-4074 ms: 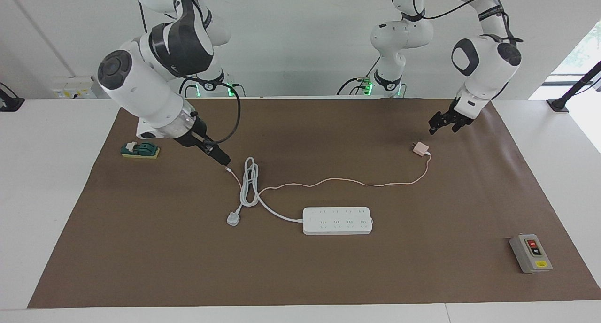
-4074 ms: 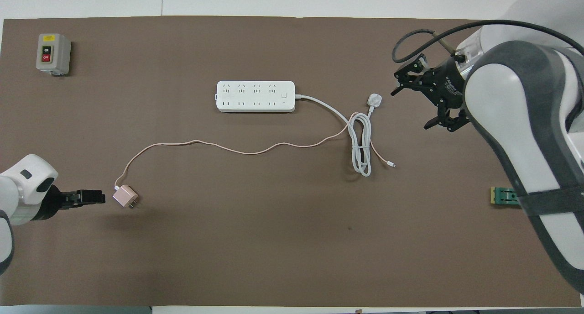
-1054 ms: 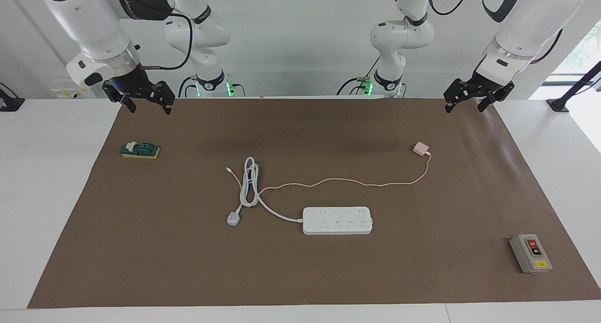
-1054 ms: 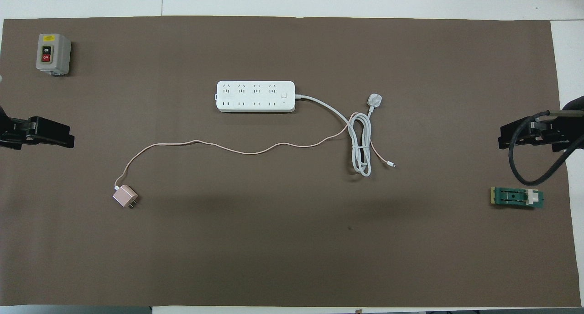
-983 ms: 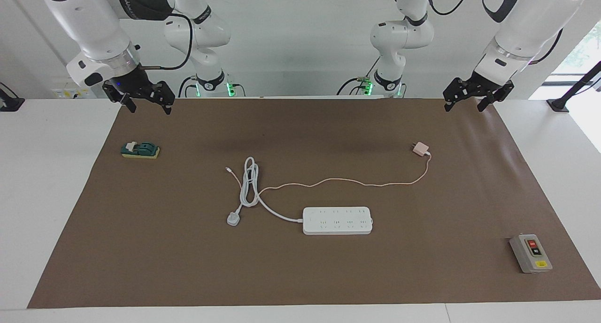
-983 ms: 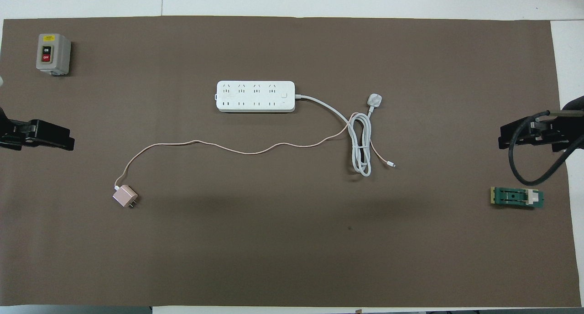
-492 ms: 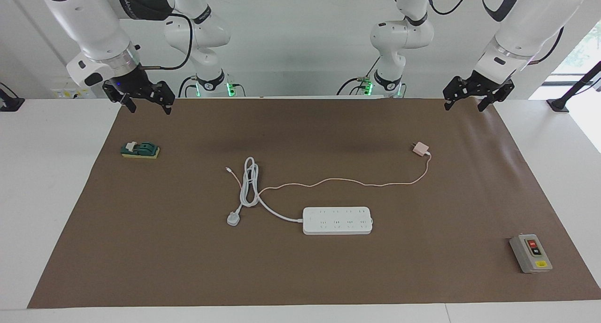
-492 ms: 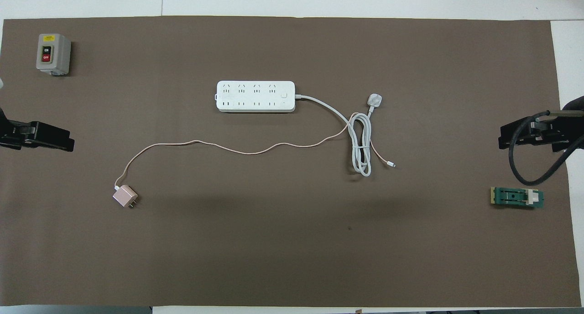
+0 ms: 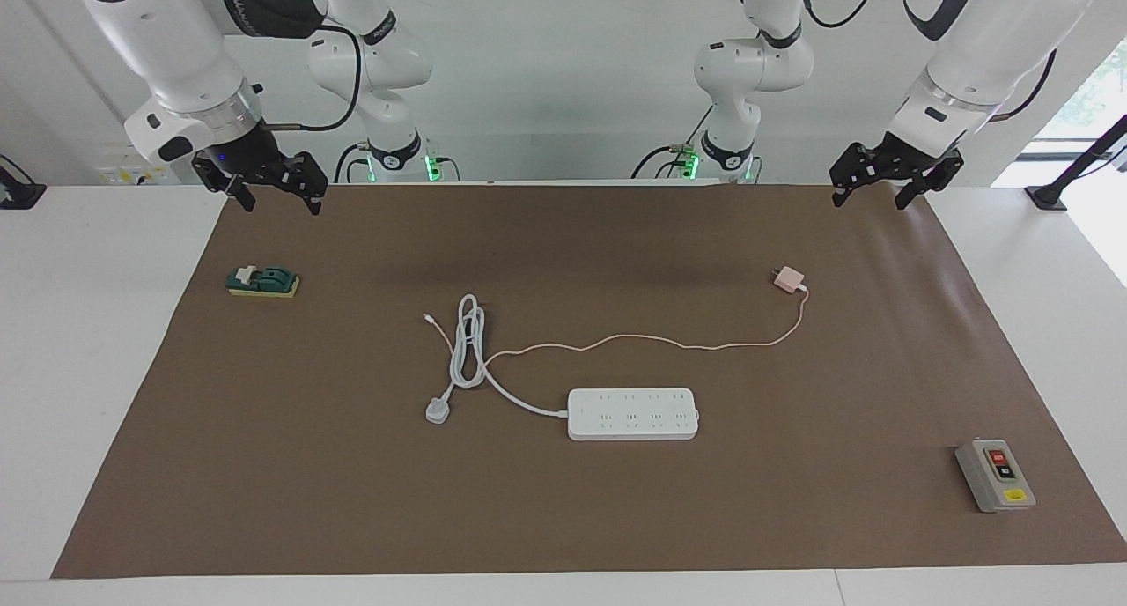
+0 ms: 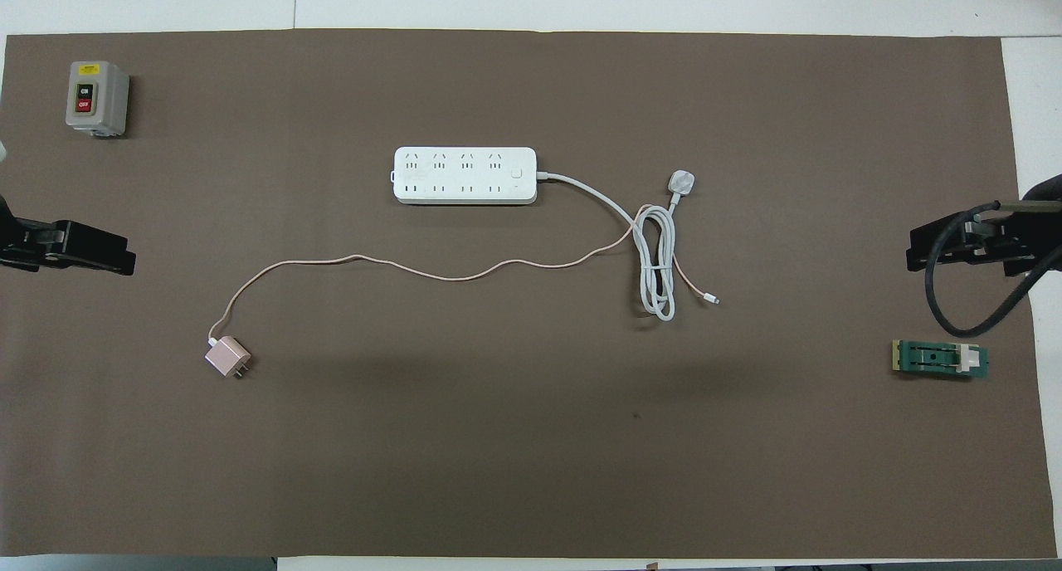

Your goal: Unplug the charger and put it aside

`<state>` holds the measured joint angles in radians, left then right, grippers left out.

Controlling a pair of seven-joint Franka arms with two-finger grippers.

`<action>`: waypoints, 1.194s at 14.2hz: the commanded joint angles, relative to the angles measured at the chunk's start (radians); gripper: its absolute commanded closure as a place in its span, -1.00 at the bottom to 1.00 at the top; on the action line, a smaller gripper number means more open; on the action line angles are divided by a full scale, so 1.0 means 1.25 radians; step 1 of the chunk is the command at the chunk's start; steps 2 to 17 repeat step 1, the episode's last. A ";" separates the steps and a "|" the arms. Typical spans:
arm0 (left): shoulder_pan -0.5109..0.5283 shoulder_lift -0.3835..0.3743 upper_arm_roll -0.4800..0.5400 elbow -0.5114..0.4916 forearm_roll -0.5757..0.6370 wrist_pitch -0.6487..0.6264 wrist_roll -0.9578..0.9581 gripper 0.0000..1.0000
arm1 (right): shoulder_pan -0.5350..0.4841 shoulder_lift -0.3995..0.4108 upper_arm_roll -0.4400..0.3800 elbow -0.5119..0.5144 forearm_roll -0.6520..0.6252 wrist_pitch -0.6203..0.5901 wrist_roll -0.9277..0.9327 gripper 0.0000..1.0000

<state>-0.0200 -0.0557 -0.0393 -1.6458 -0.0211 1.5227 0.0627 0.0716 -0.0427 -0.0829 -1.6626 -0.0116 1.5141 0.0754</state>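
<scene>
Upper in the facing view, toward the left arm's end, the charger (image 9: 787, 279) lies on the brown surface (image 9: 563, 518), out of every socket and well apart from the power strip (image 9: 632, 413) lower in the middle of the frame. The task looks done to me.

The left gripper (image 9: 870, 199) hangs over the top edge of the mat, above the charger in the frame, its fingers spread wide and holding nothing. The right gripper (image 9: 277, 203) hangs over the other top corner, just as wide and just as empty. Both arms wait.

Any trouble from here would come from the cable (image 9: 651, 340). It runs from the charger across the middle of the frame and crosses the coiled white cord (image 9: 467, 342); its small free tip (image 9: 428, 318) lies just beside the coil. Whether it passes over or under the coil I cannot tell. If the charger were lifted or pushed farther off, I judge the thin cable could snag there and drag the coil, its plug (image 9: 438, 410) and perhaps the strip along.

A gripper coming down on the charger could also tip so small and light a cube or pinch the cable where it leaves the body.
</scene>
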 commanded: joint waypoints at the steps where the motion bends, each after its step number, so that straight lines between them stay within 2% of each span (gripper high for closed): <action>1: -0.006 -0.022 0.006 -0.023 0.011 0.013 0.009 -1.00 | -0.008 -0.015 0.006 -0.014 -0.012 -0.005 -0.016 -1.00; 17: -0.006 -0.022 0.006 -0.023 0.011 0.013 0.009 -1.00 | -0.008 -0.015 0.006 -0.014 -0.012 -0.005 -0.016 -1.00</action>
